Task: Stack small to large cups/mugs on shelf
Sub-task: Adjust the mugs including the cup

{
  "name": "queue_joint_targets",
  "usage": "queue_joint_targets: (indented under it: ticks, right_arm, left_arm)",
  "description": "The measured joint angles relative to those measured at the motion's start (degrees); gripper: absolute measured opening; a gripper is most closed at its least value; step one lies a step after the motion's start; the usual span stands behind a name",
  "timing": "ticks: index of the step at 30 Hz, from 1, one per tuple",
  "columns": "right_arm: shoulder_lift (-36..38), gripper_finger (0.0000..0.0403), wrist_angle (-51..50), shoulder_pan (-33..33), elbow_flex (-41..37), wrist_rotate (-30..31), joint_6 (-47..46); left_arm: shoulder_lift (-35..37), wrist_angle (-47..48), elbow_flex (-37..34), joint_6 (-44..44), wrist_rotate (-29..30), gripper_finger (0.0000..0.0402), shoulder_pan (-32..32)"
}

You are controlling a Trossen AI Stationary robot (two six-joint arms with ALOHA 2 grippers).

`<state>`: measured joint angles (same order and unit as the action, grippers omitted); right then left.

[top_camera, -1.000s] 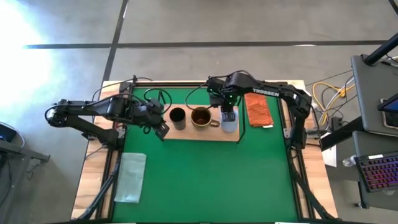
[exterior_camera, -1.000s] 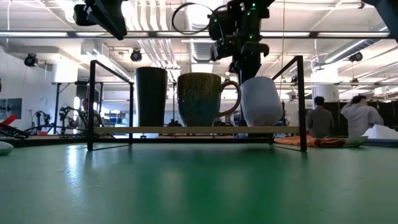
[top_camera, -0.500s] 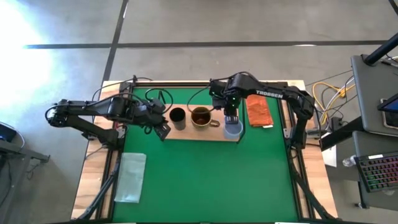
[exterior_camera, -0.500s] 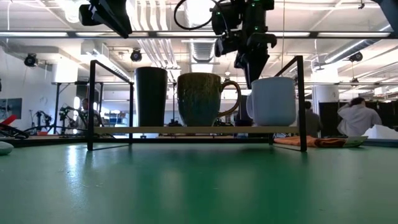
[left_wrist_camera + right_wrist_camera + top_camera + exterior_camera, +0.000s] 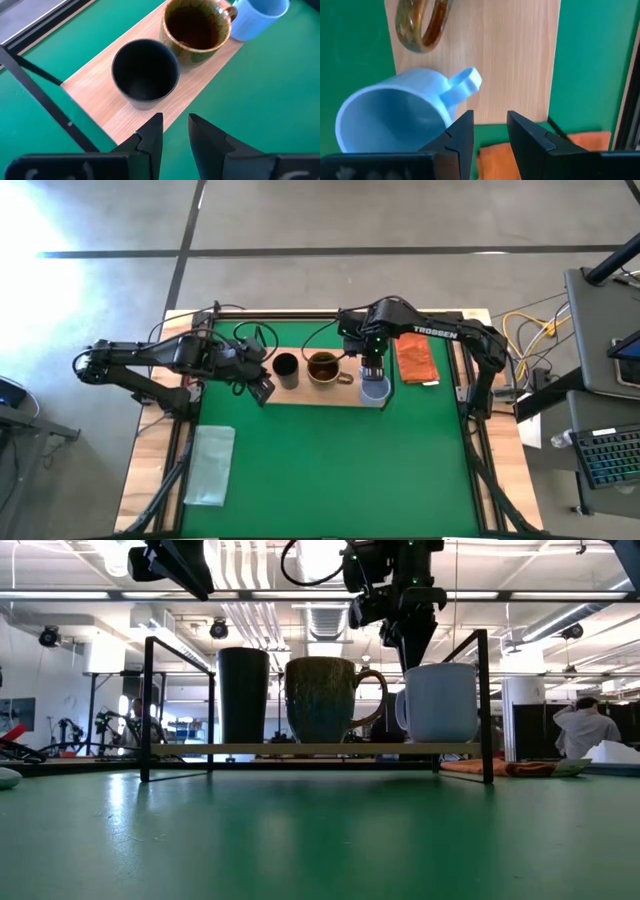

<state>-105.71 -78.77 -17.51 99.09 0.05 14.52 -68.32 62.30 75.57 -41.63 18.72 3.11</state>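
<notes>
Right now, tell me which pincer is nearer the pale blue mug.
Right. The right pincer hovers just above the pale blue mug; the left pincer waits beyond the black cup.

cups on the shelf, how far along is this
Done, by the look of it: the black cup, brown mug and pale blue mug stand upright in a row on the shelf. Nothing is in hand: the right gripper is open above the blue mug. The left gripper waits beside the shelf's end. Only pulling away is left.
</notes>
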Motion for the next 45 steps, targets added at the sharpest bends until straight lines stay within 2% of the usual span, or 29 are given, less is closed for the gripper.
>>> queue_joint_targets:
  ticks: [6, 15, 22, 32, 36, 45]
  right_arm:
    - [0.2, 0.0111, -4.3, 0.3, 0.0, 0.0, -0.6]
    - [0.8, 0.0112, -3.7, 1.4, 0.0, 0.0, -0.6]
    - [1.0, 0.0112, 0.1, 2.3, 0.2, 0.1, -0.6]
    - [-0.4, 0.0111, 11.0, 2.2, 4.2, 2.0, -1.7]
    - [-2.6, 0.0095, 10.8, 2.0, 3.9, 1.7, -1.9]
    - [-4.6, 0.0025, 9.8, 1.8, 3.6, 0.8, -2.4]
  left_arm:
    - [0.0, -0.8, 0.0, 0.0, 0.0, 0.0077, 0.0]
    - [0.0, -0.9, -0.7, 0.0, 0.0, 0.0077, 0.1]
    - [0.0, -0.9, -0.9, 0.0, 0.0, 0.0077, 0.0]
    - [0.0, -3.7, -0.7, 0.5, 0.0, 0.0077, 0.0]
    - [0.0, -4.8, -0.7, 0.1, -0.7, 0.0077, 0.0]
    - [0.0, -4.9, -0.7, 0.0, -2.2, 0.0077, 0.0]
